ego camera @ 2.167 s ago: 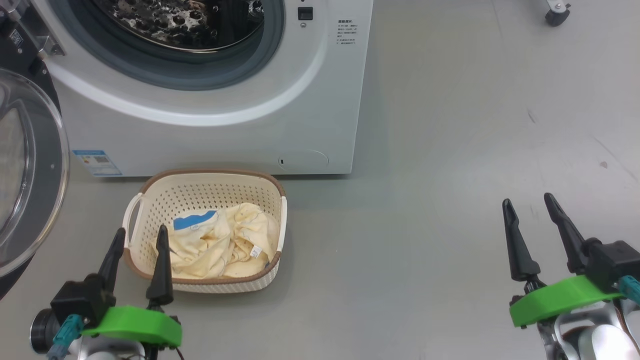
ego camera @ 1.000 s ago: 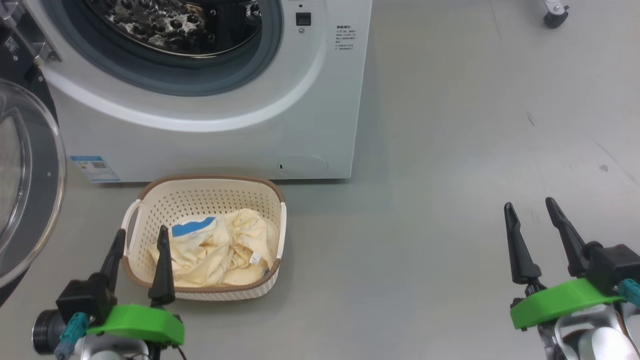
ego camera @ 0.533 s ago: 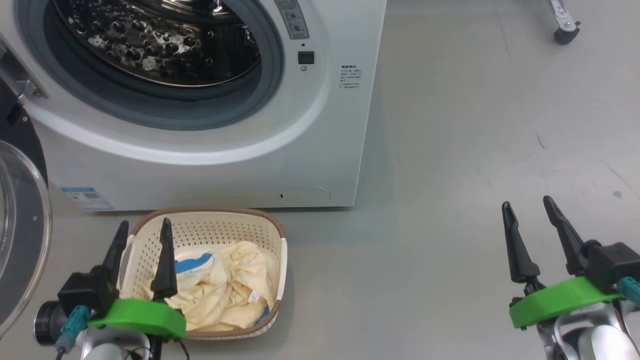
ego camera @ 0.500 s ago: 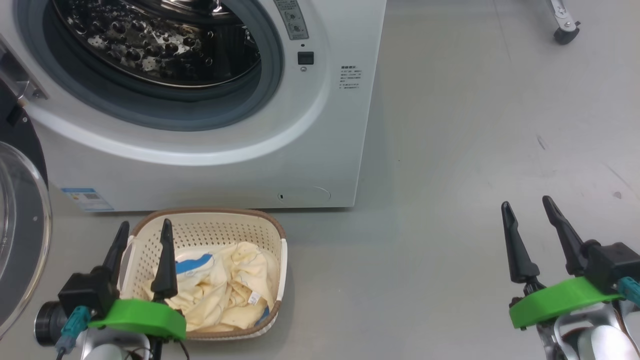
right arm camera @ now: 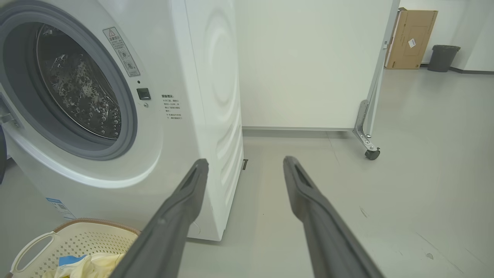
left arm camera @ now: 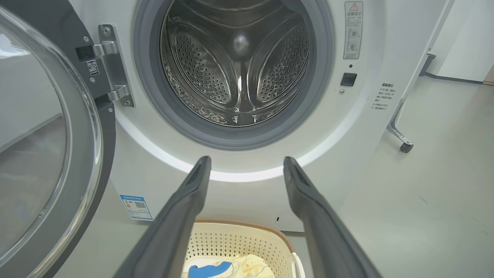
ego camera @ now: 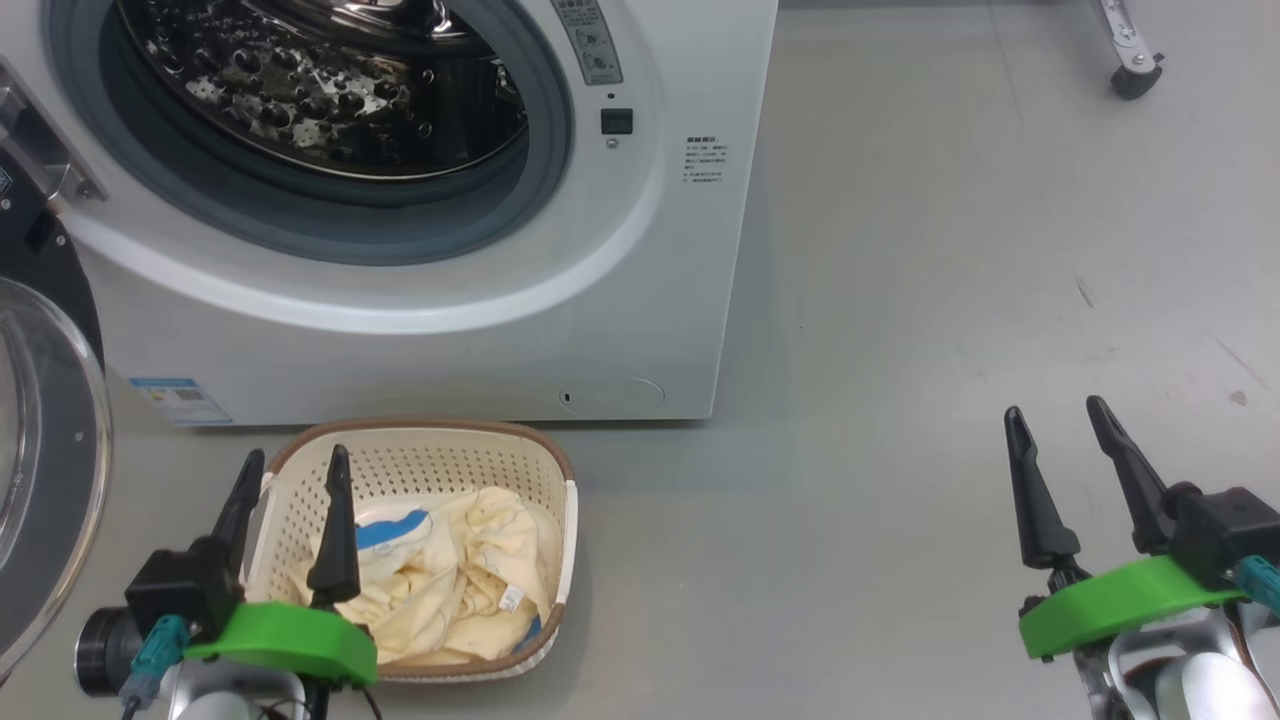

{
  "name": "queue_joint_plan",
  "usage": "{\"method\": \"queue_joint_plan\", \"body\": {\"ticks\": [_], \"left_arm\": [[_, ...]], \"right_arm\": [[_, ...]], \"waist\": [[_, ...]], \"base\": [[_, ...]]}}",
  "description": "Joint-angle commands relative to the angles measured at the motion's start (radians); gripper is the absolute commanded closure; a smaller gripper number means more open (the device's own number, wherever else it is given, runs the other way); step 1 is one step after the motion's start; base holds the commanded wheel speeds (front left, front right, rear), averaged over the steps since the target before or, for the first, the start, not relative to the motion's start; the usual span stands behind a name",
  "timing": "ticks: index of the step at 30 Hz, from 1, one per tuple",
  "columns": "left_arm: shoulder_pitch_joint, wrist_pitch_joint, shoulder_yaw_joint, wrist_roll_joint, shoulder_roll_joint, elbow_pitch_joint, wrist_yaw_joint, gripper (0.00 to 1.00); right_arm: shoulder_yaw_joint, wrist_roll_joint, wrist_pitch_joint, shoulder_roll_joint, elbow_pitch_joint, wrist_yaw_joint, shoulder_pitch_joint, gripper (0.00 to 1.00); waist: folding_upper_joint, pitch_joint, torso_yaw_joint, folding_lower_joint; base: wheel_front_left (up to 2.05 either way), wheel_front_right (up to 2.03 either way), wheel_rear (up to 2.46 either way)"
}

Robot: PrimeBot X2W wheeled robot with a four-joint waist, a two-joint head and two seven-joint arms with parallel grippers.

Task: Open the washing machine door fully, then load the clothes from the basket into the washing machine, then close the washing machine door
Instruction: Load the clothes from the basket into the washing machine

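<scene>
left pincer [ego camera: 295,462] hangs spread apart over the near-left edge of the basket [ego camera: 420,428]; right pincer [ego camera: 1053,412] apart too, empty, well aside. the clothes [ego camera: 450,570] lie bunched in the basket before the washing machine [ego camera: 640,300]: light, limp, likely to trail, so pinch a raised fold mid-heap.

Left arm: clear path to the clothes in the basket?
Probably yes. The left gripper is open at the left side of the basket; the clothes lie exposed in it, with nothing covering them.
</scene>
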Motion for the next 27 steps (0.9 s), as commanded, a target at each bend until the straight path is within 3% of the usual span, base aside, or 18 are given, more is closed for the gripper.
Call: {"method": "queue_joint_plan", "body": {"ticks": [1, 17, 27], "left_arm": [[-0.037, -0.011, 0.038, 0.002, 0.027, -0.025, 0.008, 0.00], [-0.046, -0.006, 0.023, -0.006, 0.032, -0.016, 0.009, 0.00], [-0.077, 0.030, -0.011, -0.017, 0.026, 0.048, -0.018, 0.00]], "right_arm": [[0.020, 0.005, -0.010, -0.010, -0.033, 0.004, -0.024, 0.00], [0.018, 0.004, -0.009, -0.010, -0.034, 0.004, -0.029, 0.00], [0.022, 0.007, -0.009, -0.010, -0.049, 0.004, -0.041, 0.00]], "waist": [[0.0000, -0.001, -0.001, 0.0000], [0.0000, 0.011, -0.002, 0.0000], [0.0000, 0.054, 0.001, 0.0000]], "base": [[0.00, 0.00, 0.00], [0.00, 0.00, 0.00], [0.00, 0.00, 0.00]]}}
